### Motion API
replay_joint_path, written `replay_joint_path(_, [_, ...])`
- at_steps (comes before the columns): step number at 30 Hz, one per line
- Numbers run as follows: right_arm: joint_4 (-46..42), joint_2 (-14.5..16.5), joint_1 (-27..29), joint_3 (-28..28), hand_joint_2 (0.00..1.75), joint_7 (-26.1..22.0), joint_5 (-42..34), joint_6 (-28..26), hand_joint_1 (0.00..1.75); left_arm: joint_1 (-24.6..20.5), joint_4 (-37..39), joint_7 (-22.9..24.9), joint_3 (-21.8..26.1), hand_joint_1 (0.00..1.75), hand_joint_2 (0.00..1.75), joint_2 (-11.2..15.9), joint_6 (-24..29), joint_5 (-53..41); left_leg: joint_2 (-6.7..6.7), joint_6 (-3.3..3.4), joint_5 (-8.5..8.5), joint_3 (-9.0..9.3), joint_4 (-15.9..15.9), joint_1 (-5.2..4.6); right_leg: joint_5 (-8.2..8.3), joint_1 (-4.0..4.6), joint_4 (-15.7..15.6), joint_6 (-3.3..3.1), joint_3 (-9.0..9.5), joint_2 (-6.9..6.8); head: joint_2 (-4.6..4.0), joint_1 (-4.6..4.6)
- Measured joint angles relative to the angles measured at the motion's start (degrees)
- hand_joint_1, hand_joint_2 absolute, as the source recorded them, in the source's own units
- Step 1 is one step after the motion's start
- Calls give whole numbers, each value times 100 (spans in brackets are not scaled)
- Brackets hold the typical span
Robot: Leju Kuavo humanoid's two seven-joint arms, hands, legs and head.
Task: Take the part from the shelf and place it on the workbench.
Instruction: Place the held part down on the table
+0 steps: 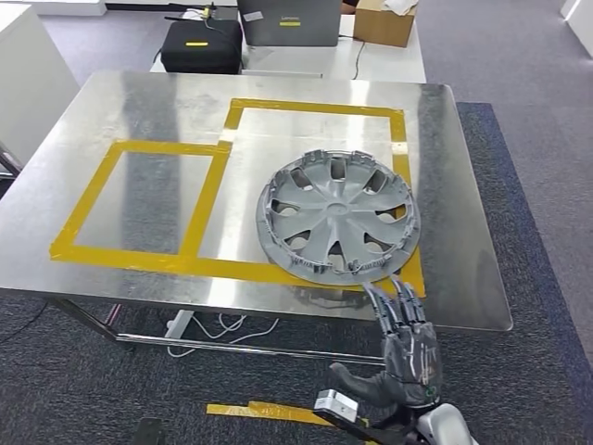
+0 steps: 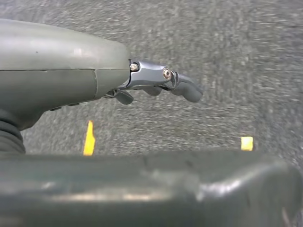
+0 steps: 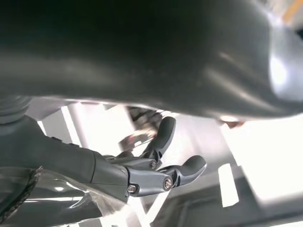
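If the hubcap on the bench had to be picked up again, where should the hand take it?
Probably at the near rim of the hubcap, from the robot's side: it lies flat, that edge stops just short of the workbench front, and the right hand is just below it. Spoke openings offer finger holds.

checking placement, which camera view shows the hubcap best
The head view: the hubcap lies flat and whole on the metal workbench, overlapping the yellow tape square's right edge, the right hand just off it. The left wrist view looks at carpet; the right wrist view is blurred and nothing there reads clearly as the hubcap.
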Motion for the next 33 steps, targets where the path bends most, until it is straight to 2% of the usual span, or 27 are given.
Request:
replay_joint_path(2, [-639,79,981,-571,0,-131,-20,-205,0,68,4,-84,84,0,0,-2,5,56,-24,39,-35,19,16,-7,-36,-8,-1,33,46,-33,0,-6])
replay_joint_path(4, [-1111,469,1813,-1487,0,-970,-411,-263,0,169,9,-185,151,0,0,-5,4,89,-35,66,-66,39,24,-16,-59,-18,-3,57,83,-40,0,-9])
replay_joint_path(7, [-993,1440,2019,-3207,0,-2588,-1303,-213,0,204,16,-311,184,0,0,-34,-1,101,21,113,-25,96,-26,-19,-45,-33,-12,95,100,16,0,-18])
replay_joint_path(8, [-759,1757,1931,-3906,0,-3086,-1533,-179,0,184,16,-346,185,0,0,-51,-2,101,30,135,19,119,-75,-6,-116,-33,29,116,93,17,0,-11])
replay_joint_path(9, [-448,2015,1784,-4627,0,-3544,-1696,-146,0,170,16,-381,190,0,0,-69,1,102,36,156,63,130,-123,11,-260,-33,155,136,55,15,0,-5])
replay_joint_path(11, [306,2418,1381,-6001,0,-4210,-1869,-118,0,165,16,-440,215,0,0,-99,5,103,49,184,115,106,-163,22,-712,-45,725,177,-136,13,0,-1])
replay_joint_path(12, [658,2565,1210,-6589,0,-4384,-1903,-117,0,168,16,-461,231,0,0,-111,7,103,50,189,135,74,-161,20,-911,-51,1072,194,-241,13,0,-1])
replay_joint_path(13, [970,2688,1068,-7096,0,-4472,-1911,-117,0,175,16,-478,248,0,0,-119,7,103,50,185,156,40,-158,19,-1034,-57,1323,211,-295,12,0,-1])
replay_joint_path(14, [1270,2785,932,-7546,0,-4487,-1892,-117,0,184,16,-491,268,0,0,-126,9,103,49,171,182,7,-155,21,-1048,-63,1384,226,-249,11,0,-2])
replay_joint_path(15, [1574,2855,786,-7949,0,-4453,-1839,-124,0,194,16,-501,291,0,0,-132,14,103,53,148,207,-23,-152,27,-956,-73,1210,241,-90,8,0,-1])
replay_joint_path(17, [2267,2927,444,-8667,0,-4270,-1643,-172,0,197,16,-513,347,0,0,-145,28,103,67,82,257,-73,-132,36,-689,-108,406,271,458,-10,0,-3])
replay_joint_path(18, [2651,2937,276,-8999,0,-4142,-1502,-205,0,194,16,-513,376,0,0,-151,41,103,74,46,281,-89,-120,34,-581,-112,75,254,685,-3,0,-5])
replay_joint_path(19, [3063,2939,130,-9330,0,-3991,-1370,-233,0,190,16,-512,405,0,0,-156,58,103,76,10,304,-98,-100,29,-540,-113,-134,224,811,7,0,-14])
replay_joint_path(20, [3487,2928,-8,-9653,0,-3807,-1239,-249,0,188,16,-511,436,0,0,-158,78,103,76,-25,327,-104,-83,24,-541,-102,-196,172,840,25,0,-20])
replay_joint_path(22, [4330,2892,-239,-10262,0,-3309,-1000,-257,0,203,16,-500,496,0,0,-161,119,103,68,-95,354,-109,-59,40,-510,-87,-160,57,774,40,0,-35])
replay_joint_path(23, [4746,2865,-338,-10528,0,-3002,-848,-247,0,217,16,-486,523,0,0,-161,134,98,61,-130,283,-126,-18,53,-484,-82,-149,0,743,35,0,-37])
replay_joint_path(24, [5150,2838,-420,-10754,0,-2657,-693,-212,0,233,16,-471,542,0,0,-161,148,85,54,-159,114,-158,102,62,-443,-82,-151,-51,705,28,0,-42])
replay_joint_path(25, [5531,2811,-484,-10930,0,-2287,-549,-103,0,244,16,-459,553,0,0,-161,156,63,46,-182,-151,-214,334,68,-395,-80,-151,-97,657,21,0,-46])
replay_joint_path(27, [6248,2769,-570,-11159,0,-1599,-294,446,0,251,16,-451,557,0,0,-159,160,-15,38,-205,-742,-341,1042,68,-302,-52,-141,-150,564,15,0,-51])
replay_joint_path(28, [6558,2761,-600,-11215,0,-1344,-173,869,0,249,16,-453,556,0,0,-158,153,-61,37,-202,-909,-363,1353,66,-254,-34,-129,-162,508,14,0,-54])
replay_joint_path(29, [6830,2757,-626,-11245,0,-1172,-55,1320,0,244,16,-457,551,0,0,-155,143,-105,34,-187,-947,-315,1510,60,-207,-12,-115,-172,449,17,0,-55])
replay_joint_path(30, [7064,2757,-654,-11252,0,-1066,47,1739,0,238,16,-462,542,0,0,-151,128,-144,31,-153,-874,-173,1449,49,-163,12,-98,-178,384,23,0,-56])
replay_joint_path(31, [7259,2757,-681,-11252,0,-1004,118,2064,0,229,16,-468,529,0,0,-144,113,-173,25,-99,-739,61,1175,29,-122,37,-84,-183,324,30,0,-59])
replay_joint_path(33, [7575,2776,-743,-11251,0,-947,189,2428,0,204,18,-475,502,0,0,-113,93,-207,-5,67,-535,648,309,-42,-52,67,-70,-182,246,35,0,-56])
